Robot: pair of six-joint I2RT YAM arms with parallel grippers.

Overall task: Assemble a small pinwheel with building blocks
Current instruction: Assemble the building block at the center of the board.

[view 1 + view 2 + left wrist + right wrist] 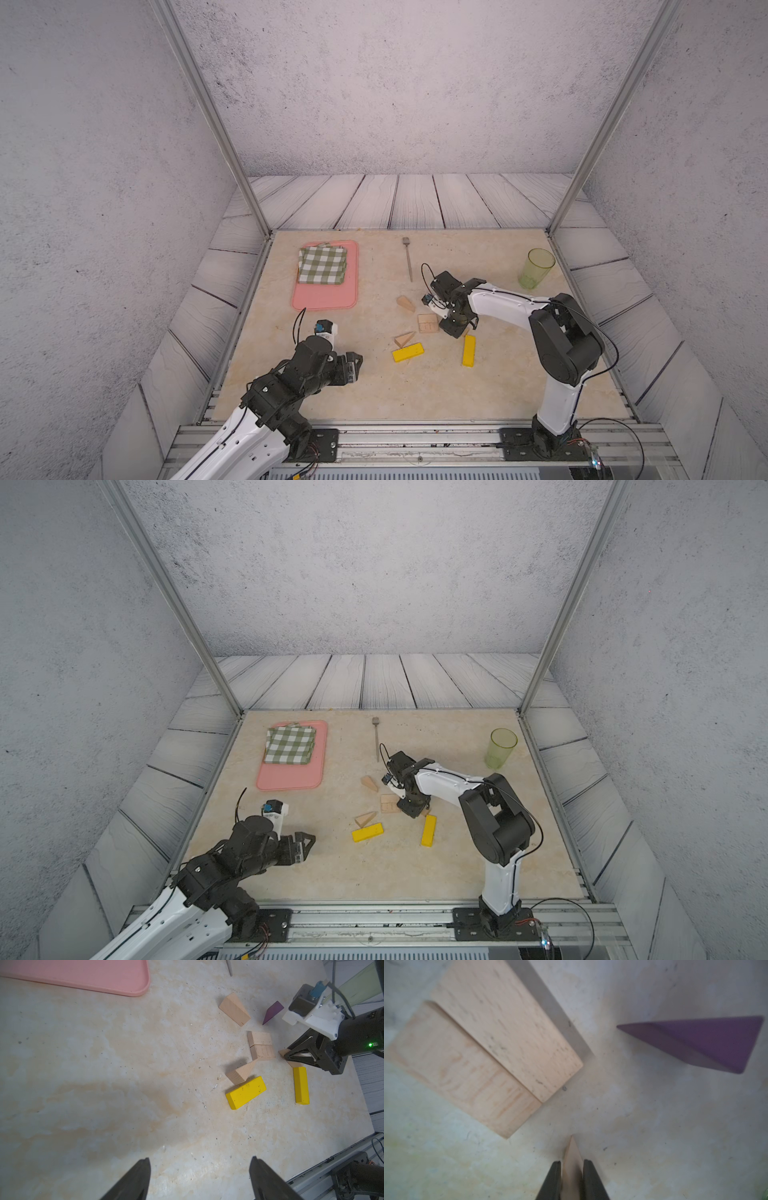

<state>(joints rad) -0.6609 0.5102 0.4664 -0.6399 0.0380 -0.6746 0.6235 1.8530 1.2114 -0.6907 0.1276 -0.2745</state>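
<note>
In both top views our left hand (356, 368) hangs released nearest us over bare desk (332, 399), likely parked clear of the work. Farther in, the slanted yellow bar (408, 352) runs eight-to-two o'clock, the straight yellow bar (469, 350) six-to-twelve. Beyond, at four o'clock of the pale-wood hub (428, 323), our right hand (449, 329) is clenched on a wooden wedge (572, 1150), thin edge aimed between hub and purple wedge (708, 1043), probably for seating a blade.

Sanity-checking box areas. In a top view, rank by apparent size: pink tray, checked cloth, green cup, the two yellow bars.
1. pink tray
2. checked cloth
3. green cup
4. yellow bar nearer the tray and yellow bar nearer the cup: they look alike, so unranked.
</note>
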